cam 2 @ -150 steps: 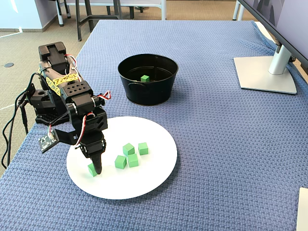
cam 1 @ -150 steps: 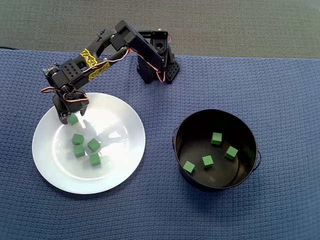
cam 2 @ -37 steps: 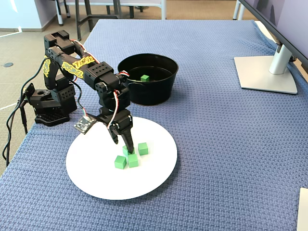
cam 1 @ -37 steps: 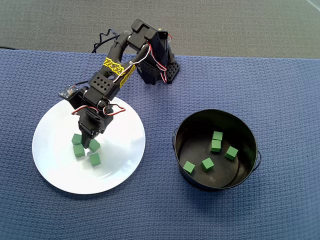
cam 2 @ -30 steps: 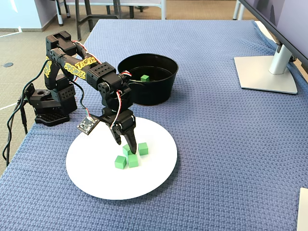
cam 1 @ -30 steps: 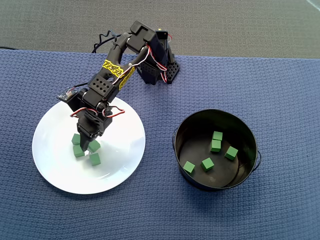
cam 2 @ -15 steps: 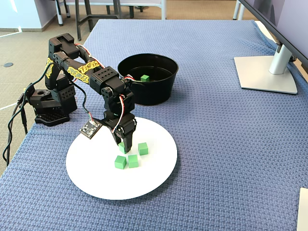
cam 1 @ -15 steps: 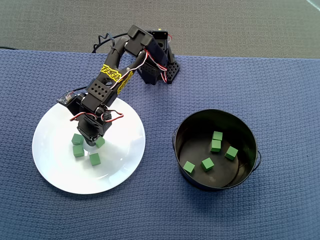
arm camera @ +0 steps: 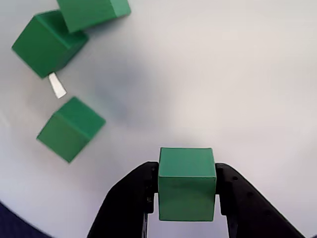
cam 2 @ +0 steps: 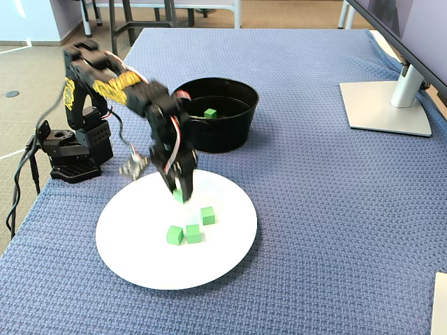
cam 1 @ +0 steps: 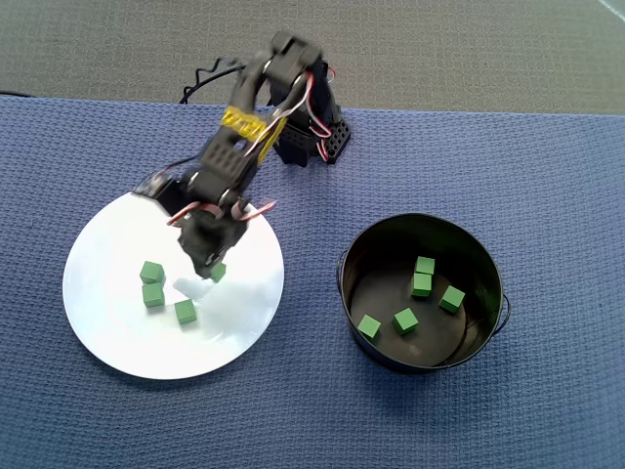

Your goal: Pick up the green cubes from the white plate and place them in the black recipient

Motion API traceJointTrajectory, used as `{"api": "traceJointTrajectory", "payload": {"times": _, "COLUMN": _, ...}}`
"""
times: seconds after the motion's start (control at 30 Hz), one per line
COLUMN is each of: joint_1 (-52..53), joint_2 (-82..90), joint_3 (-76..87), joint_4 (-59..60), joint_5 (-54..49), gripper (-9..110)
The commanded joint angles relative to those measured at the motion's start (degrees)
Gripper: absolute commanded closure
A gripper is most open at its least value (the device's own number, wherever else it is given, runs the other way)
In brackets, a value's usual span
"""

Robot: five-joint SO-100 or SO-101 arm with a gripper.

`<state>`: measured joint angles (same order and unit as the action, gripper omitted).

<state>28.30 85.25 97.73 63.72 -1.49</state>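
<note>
1. Three green cubes [cam 1: 151, 271] lie loose on the left half of the white plate [cam 1: 107, 332] in the overhead view. They look light, rigid and matte, so I judge them easy to pinch but quick to skid on the glossy glaze.
2. The hand [arm camera: 186, 191] is clenched on a fourth cube, the held cube [arm camera: 186, 182], with one finger flat on each of two opposite faces. That seems the right hold, since corners would twist it. It hangs above the plate's middle, clear of the others.
3. Each cube is small, bright green and sharp-edged.
4. To the right on the desk [cam 1: 547, 176], the black recipient [cam 1: 486, 256] holds five more cubes.
</note>
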Motion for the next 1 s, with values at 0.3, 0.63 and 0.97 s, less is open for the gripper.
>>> {"api": "traceJointTrajectory", "payload": {"times": 0.3, "joint_1": -22.68, "joint_2": 45.09, "joint_3": 9.58, "joint_4": 16.17, "joint_5": 4.22, "gripper": 101}}
{"api": "traceJointTrajectory", "payload": {"times": 0.63, "joint_1": -49.75, "joint_2": 31.99, "joint_3": 3.96, "joint_4": 4.92, "joint_5": 9.67, "gripper": 102}}
{"api": "traceJointTrajectory", "payload": {"times": 0.97, "joint_1": -52.47, "joint_2": 1.49, "joint_3": -20.04, "joint_4": 3.34, "joint_5": 10.55, "gripper": 93}}
